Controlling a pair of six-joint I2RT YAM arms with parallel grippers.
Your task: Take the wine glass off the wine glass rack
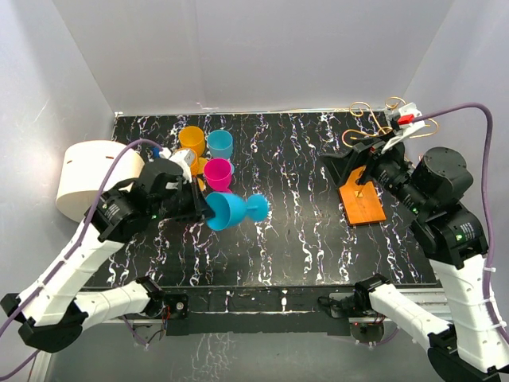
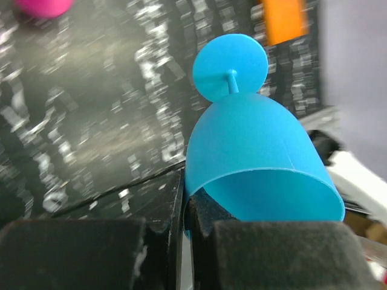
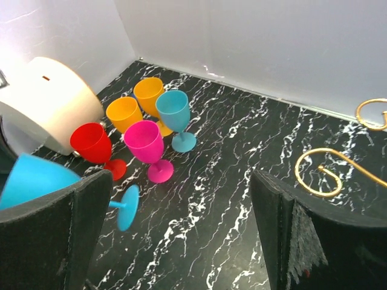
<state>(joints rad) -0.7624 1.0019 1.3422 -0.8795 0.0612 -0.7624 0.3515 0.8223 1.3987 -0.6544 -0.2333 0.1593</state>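
A light blue wine glass (image 1: 236, 208) hangs on its side above the table, foot pointing right. My left gripper (image 1: 207, 210) is shut on its rim. In the left wrist view the rim wall of the glass (image 2: 260, 151) sits pinched between the two black pads of the gripper (image 2: 188, 208). The wine glass rack has an orange base plate (image 1: 363, 200) and gold wire hooks (image 1: 370, 111) at the far right, with no glass on the hooks that show. My right gripper (image 1: 358, 159) stands open over the plate with nothing between its fingers (image 3: 91, 211); gold hooks (image 3: 320, 172) show to its right.
Several coloured glasses stand upright at the back left: orange (image 3: 149, 93), teal (image 3: 174, 112), magenta (image 3: 144, 142), red (image 3: 91, 145). A white cylinder (image 1: 91, 177) sits by the left wall. Grey walls close in the black marbled table (image 1: 294, 231).
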